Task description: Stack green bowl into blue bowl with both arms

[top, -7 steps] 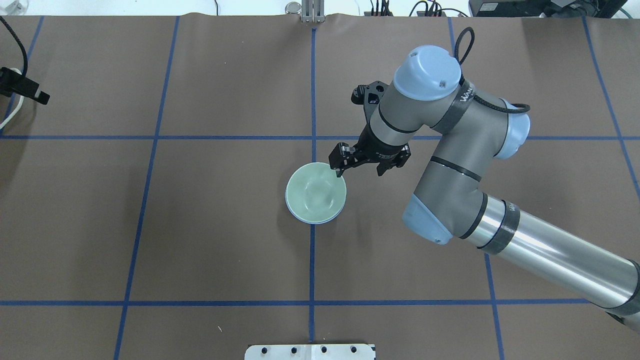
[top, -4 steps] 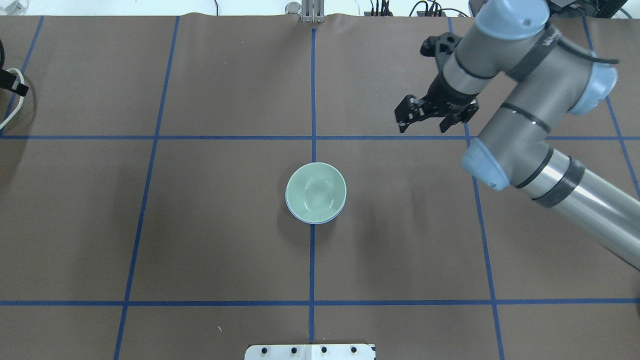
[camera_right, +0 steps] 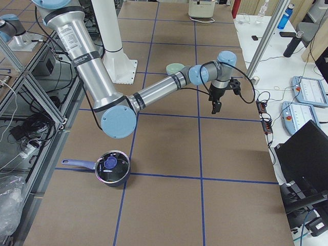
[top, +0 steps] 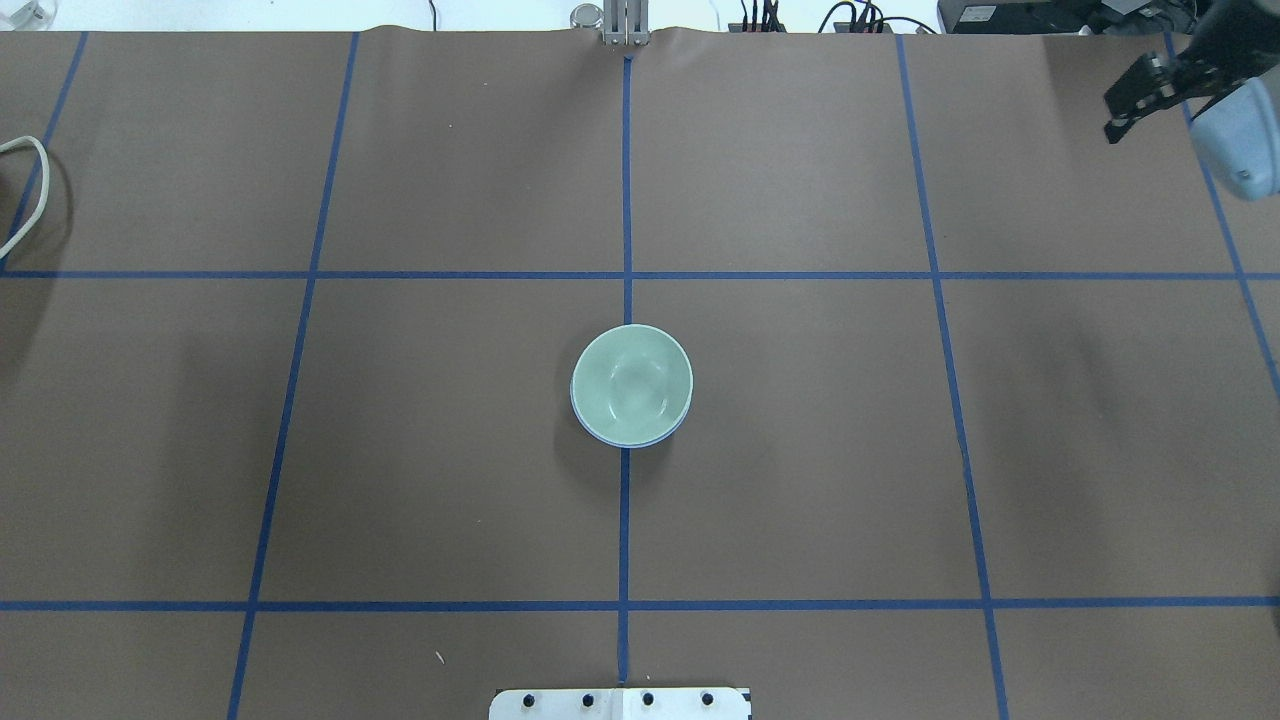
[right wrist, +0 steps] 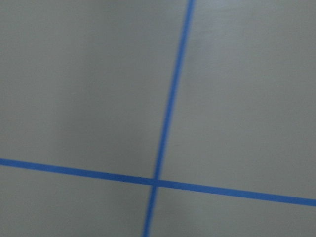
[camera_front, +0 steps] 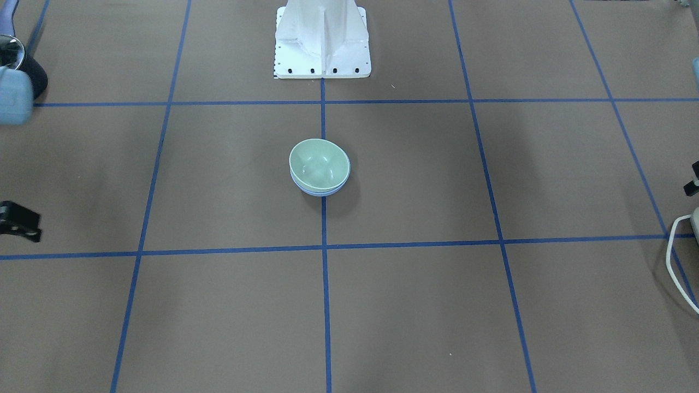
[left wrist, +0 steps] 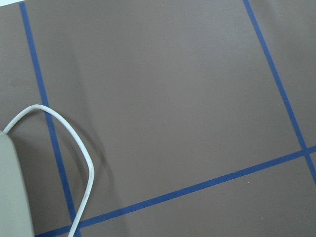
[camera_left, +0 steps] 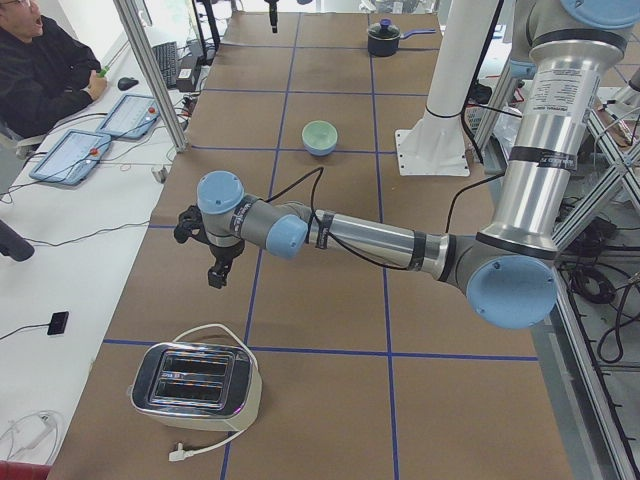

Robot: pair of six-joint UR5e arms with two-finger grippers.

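**Green bowl nested, arms out wide**

Front-facing view: the green bowl (camera_front: 319,162) sat inside the blue bowl (camera_front: 319,192) on the table's centre line, with only a blue sliver showing at 6 o'clock.

Overhead view: the right gripper (top: 1140,98) hung far out at 2 o'clock from the stack. Its wrist cap half hid it, but it was open.

Left side view: the left gripper (camera_left: 215,268) hovered empty near a toaster (camera_left: 195,385), well apart from the bowls, and its jaws were open too.

Wrist views: only bare table and tape showed, apart from the toaster's edge and cord in the left one.

The stacking looked complete. Parking the arms was best done high and wide, never across the nest, with the left arm minding the toaster.
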